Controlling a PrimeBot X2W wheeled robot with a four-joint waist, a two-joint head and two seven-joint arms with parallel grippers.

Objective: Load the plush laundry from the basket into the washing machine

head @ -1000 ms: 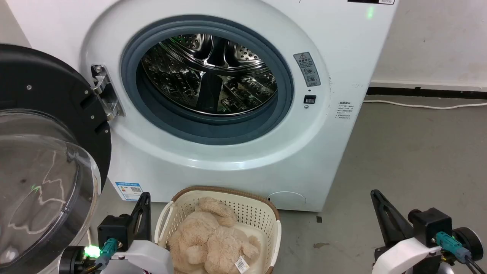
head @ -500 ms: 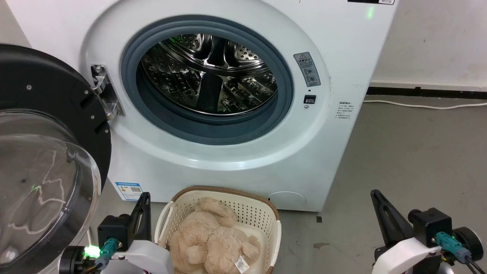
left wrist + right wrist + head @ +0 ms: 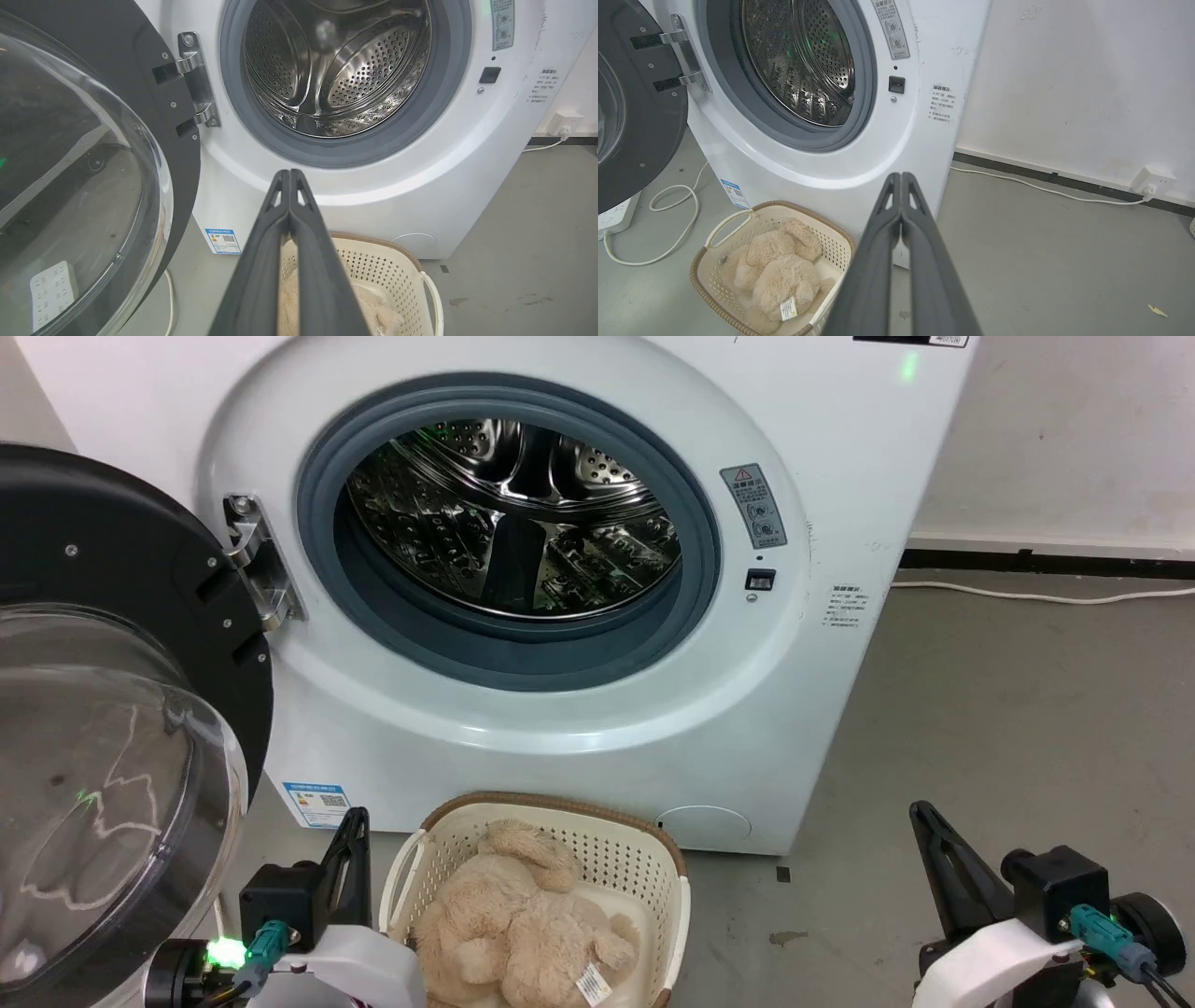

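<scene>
The beige teddy bear lies in the cream basket with a brown rim, on the floor in front of the white washing machine. The bear shows its white tag in the right wrist view, inside the basket. The washer's steel drum stands exposed; its black-rimmed bubble door is swung out to the left. My left gripper is shut, just left of the basket. My right gripper is shut too, well to the right over bare floor. Both hold nothing.
A white cable loops on the floor left of the basket beside a power strip. Another cord runs along the right wall to a socket. Grey floor stretches right of the washer.
</scene>
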